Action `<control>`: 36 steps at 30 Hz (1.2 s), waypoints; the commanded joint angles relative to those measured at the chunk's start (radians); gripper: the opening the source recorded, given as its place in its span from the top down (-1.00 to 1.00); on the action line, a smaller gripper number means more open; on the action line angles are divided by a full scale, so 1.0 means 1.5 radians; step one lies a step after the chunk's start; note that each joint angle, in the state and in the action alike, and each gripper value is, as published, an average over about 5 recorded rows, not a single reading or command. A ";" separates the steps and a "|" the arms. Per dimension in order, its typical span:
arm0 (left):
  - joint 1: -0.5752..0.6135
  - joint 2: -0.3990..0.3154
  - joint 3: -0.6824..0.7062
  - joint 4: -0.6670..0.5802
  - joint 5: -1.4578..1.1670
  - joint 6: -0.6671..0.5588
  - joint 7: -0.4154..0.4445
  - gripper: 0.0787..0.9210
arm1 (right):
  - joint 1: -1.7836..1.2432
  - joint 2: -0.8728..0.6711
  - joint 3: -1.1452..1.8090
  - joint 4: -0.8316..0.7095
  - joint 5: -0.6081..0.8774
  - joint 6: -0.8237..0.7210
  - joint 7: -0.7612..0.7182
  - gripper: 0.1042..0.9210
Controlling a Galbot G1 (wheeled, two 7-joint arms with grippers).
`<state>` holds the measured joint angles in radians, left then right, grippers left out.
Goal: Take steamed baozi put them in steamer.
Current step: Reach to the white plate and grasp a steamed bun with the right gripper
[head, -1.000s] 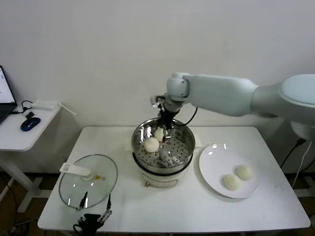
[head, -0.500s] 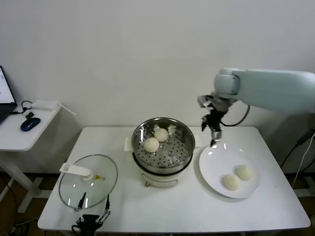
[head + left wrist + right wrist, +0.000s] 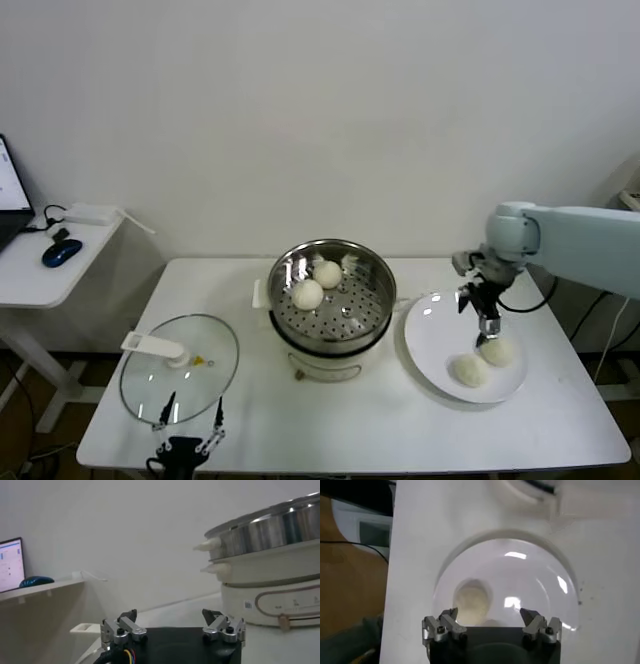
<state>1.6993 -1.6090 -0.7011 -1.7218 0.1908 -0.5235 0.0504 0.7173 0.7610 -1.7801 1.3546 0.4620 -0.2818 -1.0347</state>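
Right end effector (image 3: 487,327) moved over plate (image 3: 432,340), above 2 baozi (image 3: 497,351).

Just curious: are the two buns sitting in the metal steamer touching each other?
Apart. The head view shows perforated steamer floor between the front bun and the back bun.

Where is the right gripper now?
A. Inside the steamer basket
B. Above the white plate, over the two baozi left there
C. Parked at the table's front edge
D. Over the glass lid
B: the open right gripper hangs over the white plate, just above the two remaining baozi.
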 commanded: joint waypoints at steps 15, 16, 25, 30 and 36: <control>0.000 -0.006 -0.001 0.006 0.006 -0.002 0.000 -0.77 | -0.216 -0.049 0.160 -0.029 -0.125 -0.007 0.044 -0.76; 0.000 -0.006 -0.001 0.006 0.006 -0.002 0.000 -0.77 | -0.219 -0.048 0.163 -0.032 -0.128 -0.008 0.046 -0.76; -0.002 -0.004 0.001 0.007 0.008 -0.001 -0.001 -0.77 | -0.218 -0.046 0.161 -0.038 -0.133 -0.009 0.034 -0.76; -0.002 -0.003 0.000 0.008 0.009 -0.001 -0.001 -0.77 | -0.219 -0.040 0.161 -0.040 -0.131 -0.010 0.034 -0.59; 0.000 -0.002 -0.001 0.004 0.009 -0.001 -0.002 -0.77 | -0.211 -0.038 0.159 -0.035 -0.132 -0.010 0.034 -0.19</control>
<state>1.6983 -1.6090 -0.7019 -1.7121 0.2039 -0.5259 0.0486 0.4063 0.7059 -1.5519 1.3001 0.2721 -0.2969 -0.9833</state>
